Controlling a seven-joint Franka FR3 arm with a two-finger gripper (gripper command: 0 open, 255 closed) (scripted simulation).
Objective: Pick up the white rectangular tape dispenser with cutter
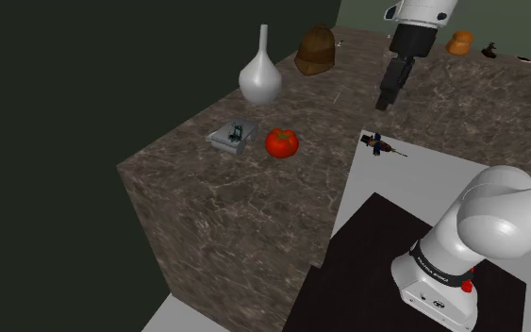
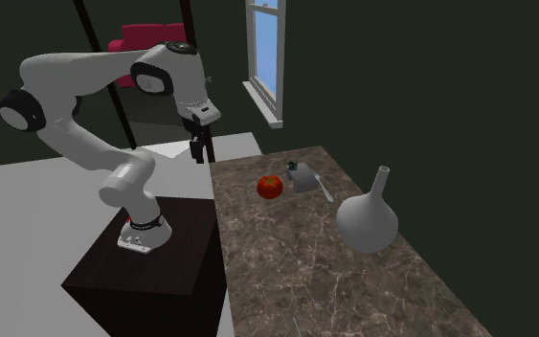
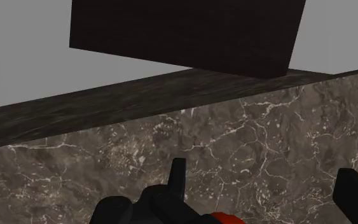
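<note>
Gripper [image 1: 384, 104] (2 fingers apart) hangs well away from tape dispenser [image 1: 233, 137].

Everything I see is dim and evenly lit, the walls [image 1: 46, 94] nearly dark. The window [image 2: 263, 48] glows bright blue. My surface [image 1: 254, 207] shows soft, flat shading; my white arm [image 2: 76, 72] catches most light.

White arm [image 1: 499, 212] in a high arch, black tool [image 1: 384, 104] downward, fingers [image 3: 177, 178] wide apart.

Brown veined marble counter [image 1: 254, 207], smooth matt grey vase [image 1: 260, 83], glossy red tomato [image 1: 281, 142]
</note>
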